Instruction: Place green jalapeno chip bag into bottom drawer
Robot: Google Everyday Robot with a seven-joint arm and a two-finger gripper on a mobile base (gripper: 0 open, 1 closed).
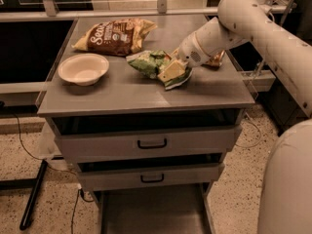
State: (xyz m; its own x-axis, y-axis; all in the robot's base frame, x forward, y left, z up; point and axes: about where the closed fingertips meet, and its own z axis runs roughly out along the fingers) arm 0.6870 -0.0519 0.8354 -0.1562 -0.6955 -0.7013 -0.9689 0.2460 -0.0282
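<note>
The green jalapeno chip bag (148, 62) lies crumpled on the grey cabinet top (122, 94), right of centre. My gripper (170, 71) reaches in from the right and sits on the bag's right end, fingers pressed into the foil. The bottom drawer (151, 213) is pulled out below the cabinet, a flat grey tray at the picture's lower edge.
A white bowl (83, 68) sits at the left of the top. A large brown-and-yellow bag (114, 35) lies at the back. A small gold-brown bag (214, 59) shows behind my arm. Two upper drawers with black handles (151, 143) are closed or nearly so.
</note>
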